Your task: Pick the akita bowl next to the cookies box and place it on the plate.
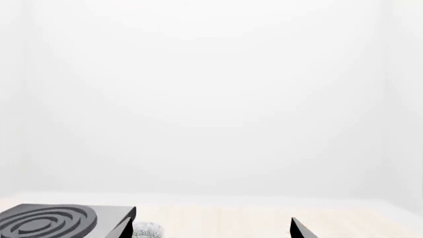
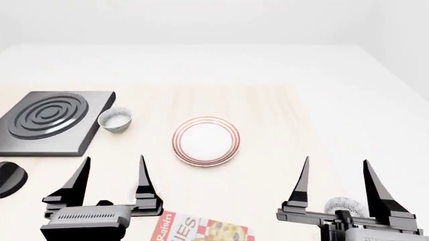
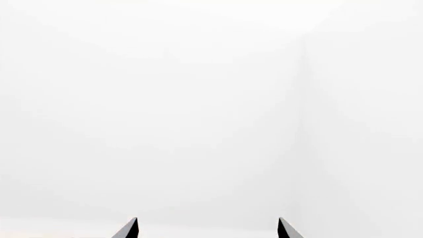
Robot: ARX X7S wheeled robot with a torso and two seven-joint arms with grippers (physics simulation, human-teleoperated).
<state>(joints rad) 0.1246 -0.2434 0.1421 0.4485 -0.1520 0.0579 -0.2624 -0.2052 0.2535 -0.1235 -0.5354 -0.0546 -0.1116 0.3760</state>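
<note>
nothing is gripped yet: the left gripper point(image 2: 110, 181) and right gripper point(image 2: 335, 183) hover spread and empty. the bowl point(image 2: 345, 206) sits near the counter's near edge, behind the right gripper, beside the cookies box point(image 2: 201, 228). the next move probably calls for lowering the right gripper onto its rim, then carrying it to the plate point(image 2: 206, 141).

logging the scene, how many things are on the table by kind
akita bowls: 2, one beside the burner, one seen between the right gripper's fingers
plate: 1
cookies box: 1
burner: 1
dark object at the left edge: 1
small white dish behind the left gripper's fingers: 1
total: 7
</note>
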